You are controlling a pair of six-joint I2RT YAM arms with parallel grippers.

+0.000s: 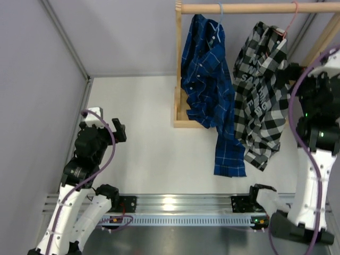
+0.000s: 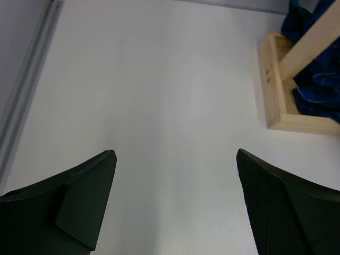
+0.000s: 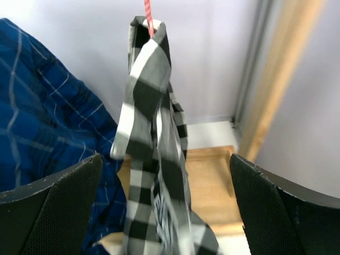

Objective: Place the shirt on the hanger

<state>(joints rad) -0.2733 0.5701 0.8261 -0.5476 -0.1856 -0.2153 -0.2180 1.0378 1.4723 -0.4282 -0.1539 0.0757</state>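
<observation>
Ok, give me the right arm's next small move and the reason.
Probably draw the right pincer straight back, clear of the shirt. Its jaws stand open with the checked cloth hanging loose between them, and the shirt hangs from the pink hanger hooked on the wooden rail, so nothing seems left to hold.

Around me: pale grey walls [image 1: 32,106], corner at back left. Matte white surface [image 1: 154,133], evenly lit, soft glare on alu rail [image 1: 180,203] along near edge. Light wood rack [image 1: 249,7] stands back right, bar across top, base frame flat on the surface.
</observation>
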